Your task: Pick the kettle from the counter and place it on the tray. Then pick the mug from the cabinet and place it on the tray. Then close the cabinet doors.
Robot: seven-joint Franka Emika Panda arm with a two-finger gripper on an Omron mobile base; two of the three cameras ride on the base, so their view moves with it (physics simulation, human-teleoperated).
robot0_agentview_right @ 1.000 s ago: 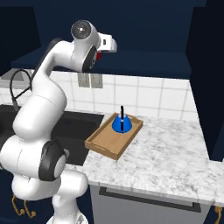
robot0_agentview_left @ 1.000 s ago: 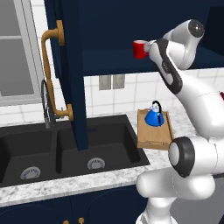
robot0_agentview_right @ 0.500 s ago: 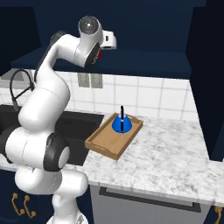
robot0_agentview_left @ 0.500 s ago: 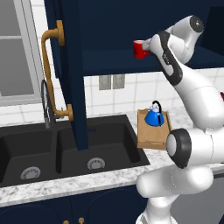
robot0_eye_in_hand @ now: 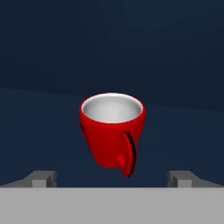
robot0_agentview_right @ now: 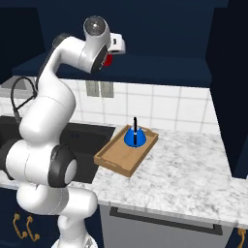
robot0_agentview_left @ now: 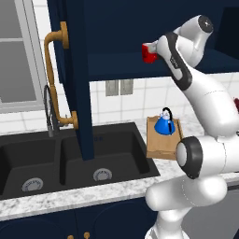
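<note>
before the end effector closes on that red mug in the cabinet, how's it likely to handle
The mug looks rigid, so it should not give under the open end effector. Its glossy, tapering wall may be slippery, so a grip could slide. The base looks narrower than the rim, so a sideways nudge on the cabinet shelf might tip it. The handle faces the camera, clear of both fingers.

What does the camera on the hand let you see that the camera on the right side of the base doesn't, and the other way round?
Hand view alone: the mug whole, upright on the navy cabinet shelf, pale inside, handle toward the camera, framed by the open gripper. Right base view alone: the blue kettle standing on the wooden tray, the marble counter and the white arm. Both share the red mug, a mere sliver behind the hand from the base, and the dark cabinet.
</note>
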